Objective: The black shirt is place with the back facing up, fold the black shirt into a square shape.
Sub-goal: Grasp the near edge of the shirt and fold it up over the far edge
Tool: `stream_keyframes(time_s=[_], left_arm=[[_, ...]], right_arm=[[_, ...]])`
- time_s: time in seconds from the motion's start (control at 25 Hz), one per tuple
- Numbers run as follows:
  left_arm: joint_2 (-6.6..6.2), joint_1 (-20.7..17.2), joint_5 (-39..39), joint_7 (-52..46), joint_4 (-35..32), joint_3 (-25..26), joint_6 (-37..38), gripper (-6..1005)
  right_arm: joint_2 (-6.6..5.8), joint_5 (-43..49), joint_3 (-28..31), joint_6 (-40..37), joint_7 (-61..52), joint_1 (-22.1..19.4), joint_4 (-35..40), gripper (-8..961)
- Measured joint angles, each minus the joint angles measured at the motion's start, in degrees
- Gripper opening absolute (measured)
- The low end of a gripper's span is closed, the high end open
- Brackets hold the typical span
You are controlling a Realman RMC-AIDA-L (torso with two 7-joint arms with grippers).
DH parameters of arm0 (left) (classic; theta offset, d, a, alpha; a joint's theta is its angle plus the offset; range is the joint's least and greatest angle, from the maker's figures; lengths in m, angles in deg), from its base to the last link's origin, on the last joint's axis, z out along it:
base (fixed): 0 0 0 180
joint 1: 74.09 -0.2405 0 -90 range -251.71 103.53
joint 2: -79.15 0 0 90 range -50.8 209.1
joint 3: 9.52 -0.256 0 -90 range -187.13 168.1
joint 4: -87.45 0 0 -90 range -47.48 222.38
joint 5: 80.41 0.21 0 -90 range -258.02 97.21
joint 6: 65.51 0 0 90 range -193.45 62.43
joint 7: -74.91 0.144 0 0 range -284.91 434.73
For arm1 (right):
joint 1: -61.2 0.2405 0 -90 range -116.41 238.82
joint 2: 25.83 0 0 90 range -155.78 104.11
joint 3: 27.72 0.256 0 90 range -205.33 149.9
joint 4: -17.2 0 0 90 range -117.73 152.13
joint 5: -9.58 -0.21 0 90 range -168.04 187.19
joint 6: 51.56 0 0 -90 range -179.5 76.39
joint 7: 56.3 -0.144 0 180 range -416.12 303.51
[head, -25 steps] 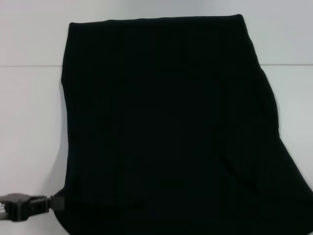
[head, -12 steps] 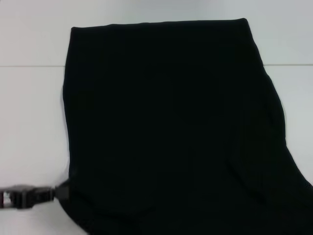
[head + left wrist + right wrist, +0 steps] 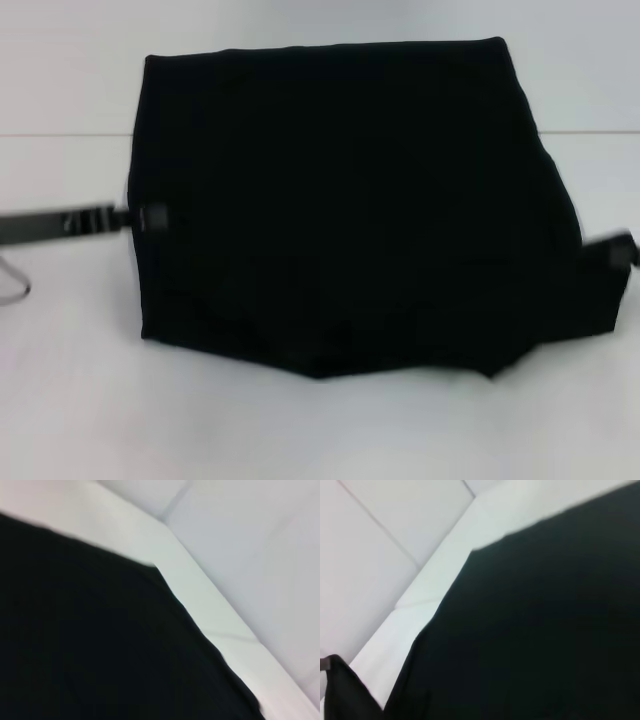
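Observation:
The black shirt (image 3: 330, 200) lies across the white table (image 3: 70, 400), its near part raised off the surface and doubled toward the far hem. At the shirt's left edge, about mid-height in the head view, my left gripper (image 3: 145, 217) is shut on the fabric. My right gripper (image 3: 612, 252) holds the right edge the same way, mostly cut off by the view's right edge. The shirt's near fold line runs unevenly and sags to a point in the middle. Both wrist views are largely filled by the black shirt (image 3: 100, 645) (image 3: 545, 630), and only the right one shows a bit of my left gripper.
Bare white table (image 3: 320, 430) shows in front of the shirt and on both sides. A seam (image 3: 60, 134) crosses the table at the back. The left arm reaches in from the left edge of the head view.
Both grippers have risen and moved away from me, carrying the shirt's near edge. The near hem, which ran past the bottom of the view, is now lifted and white table shows in front.

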Motion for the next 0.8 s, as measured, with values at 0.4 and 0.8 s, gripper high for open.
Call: stream_keyframes(time_s=[0.4,0.8], left_arm=[[-0.36,7.3,-2.8,1.8,6.0,-1.3,-26.8,105],[0.45,12.1,-7.1,12.8,11.2,-1.5,-43.9,110]], right_arm=[[1.23,0.2,-3.5,25.3,-1.2,14.5,-8.0,61],[4.77,0.0,-10.2,47.8,-1.2,23.3,-12.2,60]])
